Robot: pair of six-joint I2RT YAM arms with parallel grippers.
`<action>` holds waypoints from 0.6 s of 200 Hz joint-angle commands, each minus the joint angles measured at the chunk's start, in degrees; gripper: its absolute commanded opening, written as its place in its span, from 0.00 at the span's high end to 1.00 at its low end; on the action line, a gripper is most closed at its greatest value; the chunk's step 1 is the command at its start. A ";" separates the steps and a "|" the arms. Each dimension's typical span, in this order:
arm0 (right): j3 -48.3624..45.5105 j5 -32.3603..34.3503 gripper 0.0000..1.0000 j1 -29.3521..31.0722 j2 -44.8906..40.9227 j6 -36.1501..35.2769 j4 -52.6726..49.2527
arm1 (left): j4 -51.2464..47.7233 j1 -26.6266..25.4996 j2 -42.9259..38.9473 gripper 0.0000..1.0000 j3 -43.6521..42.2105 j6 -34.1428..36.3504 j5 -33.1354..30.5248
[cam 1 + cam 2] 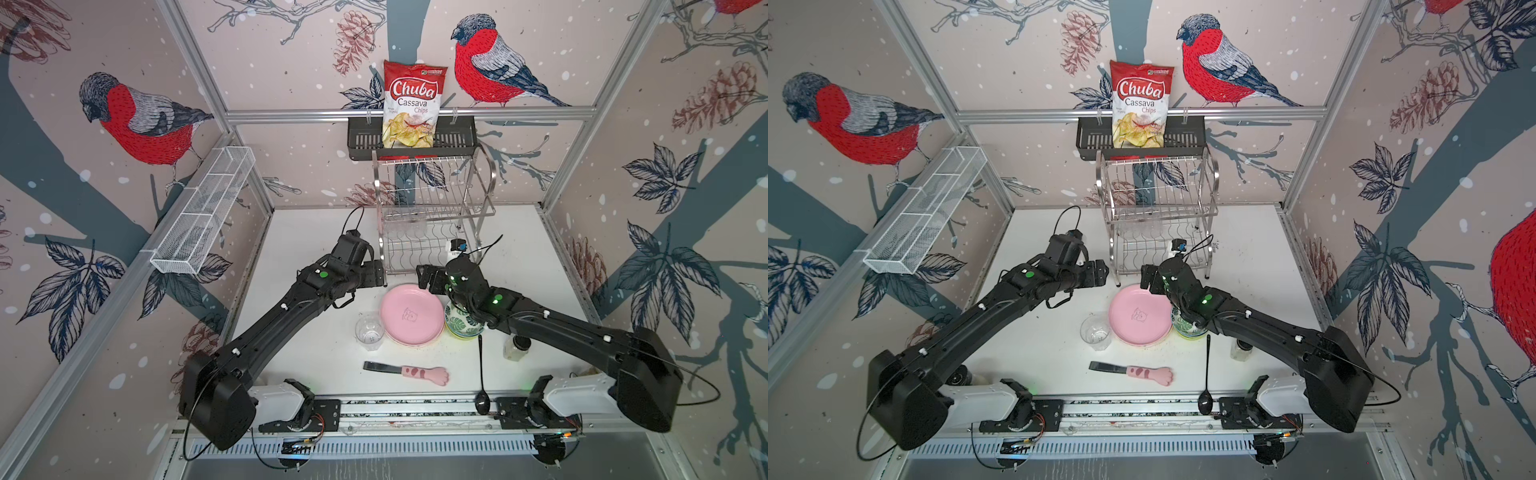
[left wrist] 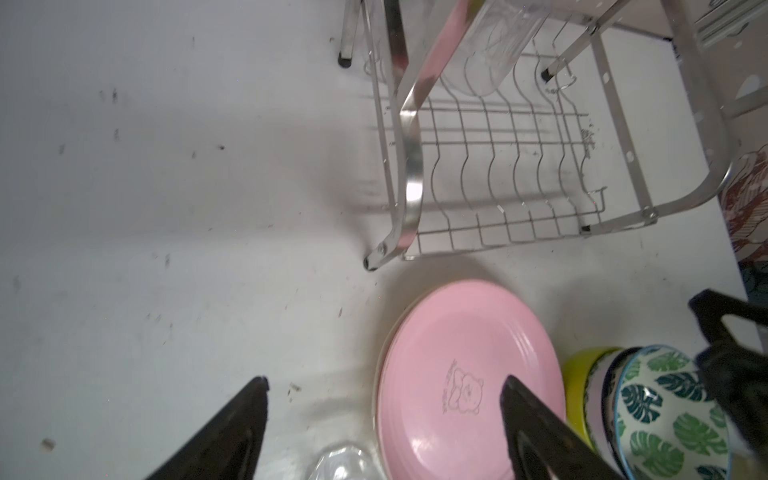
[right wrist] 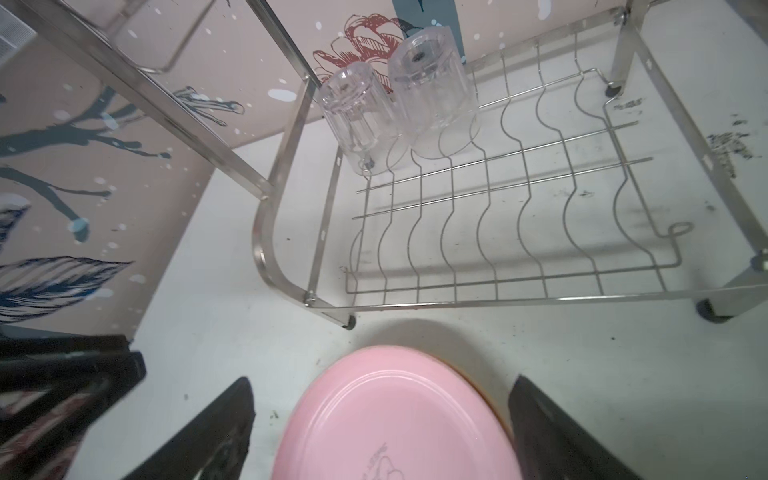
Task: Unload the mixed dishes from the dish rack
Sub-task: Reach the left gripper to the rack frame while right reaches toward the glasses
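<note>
The steel dish rack (image 1: 432, 216) (image 3: 498, 208) stands at the back of the table. Two clear glasses (image 3: 361, 120) (image 3: 432, 95) sit upside down on its lower tier; the upper tier looks bare. In front of it a pink plate (image 1: 411, 316) (image 2: 465, 374) tops a plate stack. Beside that are a green-leaf bowl (image 1: 461, 324) (image 2: 673, 415) nested on a lime bowl (image 2: 582, 374), and a clear glass (image 1: 369, 330). My left gripper (image 1: 376, 276) (image 2: 384, 380) is open and empty left of the rack's front. My right gripper (image 1: 428, 278) (image 3: 382, 380) is open over the plate's far edge.
A chips bag (image 1: 411, 104) sits in a black basket (image 1: 361, 141) above the rack. A white mesh tray (image 1: 203, 212) hangs on the left wall. A pink-handled scraper (image 1: 407, 372), a black spoon (image 1: 481, 374) and a small jar (image 1: 515, 347) lie near the front.
</note>
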 commanded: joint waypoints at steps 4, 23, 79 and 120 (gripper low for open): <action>1.78 1.27 0.15 -0.58 2.37 -6.18 0.25 | 10.63 0.35 4.51 0.22 2.10 0.88 3.61; 2.90 0.60 0.25 -1.87 4.65 -8.45 1.34 | 11.76 0.68 8.77 0.28 4.17 0.98 3.12; 6.30 -5.55 0.28 -8.53 11.62 -10.27 3.15 | 11.35 1.98 17.48 0.44 9.01 1.59 2.42; 10.39 -6.29 0.23 -10.12 16.57 -13.50 4.16 | 9.01 2.44 21.86 0.55 12.39 2.71 3.23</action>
